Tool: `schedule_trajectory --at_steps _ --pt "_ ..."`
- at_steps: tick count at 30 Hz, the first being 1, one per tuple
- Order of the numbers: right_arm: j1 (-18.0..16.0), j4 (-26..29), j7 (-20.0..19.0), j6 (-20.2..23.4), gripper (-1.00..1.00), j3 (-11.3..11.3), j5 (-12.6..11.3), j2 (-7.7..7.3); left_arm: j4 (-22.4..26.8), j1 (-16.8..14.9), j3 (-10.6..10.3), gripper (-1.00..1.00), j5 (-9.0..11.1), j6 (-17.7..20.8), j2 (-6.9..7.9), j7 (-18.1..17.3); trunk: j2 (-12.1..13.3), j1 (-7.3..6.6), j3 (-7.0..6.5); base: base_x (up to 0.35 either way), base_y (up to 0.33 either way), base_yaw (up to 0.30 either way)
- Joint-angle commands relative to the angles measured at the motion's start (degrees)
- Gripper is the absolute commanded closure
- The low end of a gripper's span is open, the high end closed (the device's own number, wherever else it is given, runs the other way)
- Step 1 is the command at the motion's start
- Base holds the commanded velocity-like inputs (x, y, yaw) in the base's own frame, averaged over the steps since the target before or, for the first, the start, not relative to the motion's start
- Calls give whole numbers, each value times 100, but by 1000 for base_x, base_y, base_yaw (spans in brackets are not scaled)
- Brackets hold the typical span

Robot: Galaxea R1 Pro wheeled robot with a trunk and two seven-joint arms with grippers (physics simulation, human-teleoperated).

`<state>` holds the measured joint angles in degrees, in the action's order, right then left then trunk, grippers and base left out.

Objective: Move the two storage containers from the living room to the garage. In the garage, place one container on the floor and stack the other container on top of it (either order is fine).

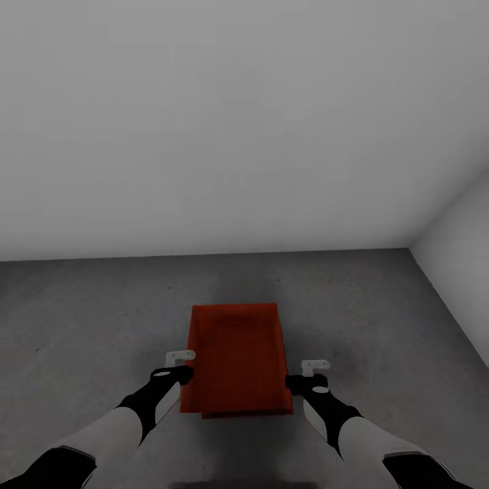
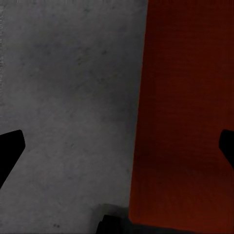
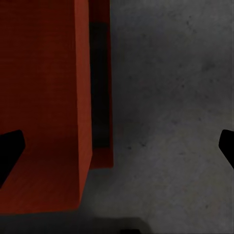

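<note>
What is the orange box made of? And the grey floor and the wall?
The orange box looks like plastic: thin, smooth, evenly coloured walls with a dull sheen, though painted metal can't be ruled out. The floor looks like bare concrete: dark grey, matt, mottled with small specks and stains. The wall looks like painted plaster, pale grey and smooth with no seams or texture.

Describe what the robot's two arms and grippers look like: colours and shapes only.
Both arms have pale grey-white forearm shells with glossy black bands at wrist and elbow. The left gripper and right gripper end in black fingers, with small light-grey, flat brackets by the black wrist blocks. In the wrist views the fingers show as plain black wedges. No cables or markings are visible.
</note>
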<state>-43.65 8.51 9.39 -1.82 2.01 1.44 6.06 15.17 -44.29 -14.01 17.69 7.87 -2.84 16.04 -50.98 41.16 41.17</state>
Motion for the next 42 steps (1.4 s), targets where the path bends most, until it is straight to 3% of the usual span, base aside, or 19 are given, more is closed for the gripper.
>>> schedule_trajectory --at_steps 1,29,42 --pt "-4 -7 28 -12 -100 21 14 1 12 -1 -51 -100 50 30 3 40 38 -22 -15 0 0 0" --pt "-4 -7 36 -27 -100 20 14 1 28 -1 -51 -100 53 30 11 40 1161 -637 -517 0 0 0" --pt "-4 -7 41 -28 -100 19 13 1 36 -1 -49 -100 61 29 4 35 1161 -637 -517 -1 0 0"
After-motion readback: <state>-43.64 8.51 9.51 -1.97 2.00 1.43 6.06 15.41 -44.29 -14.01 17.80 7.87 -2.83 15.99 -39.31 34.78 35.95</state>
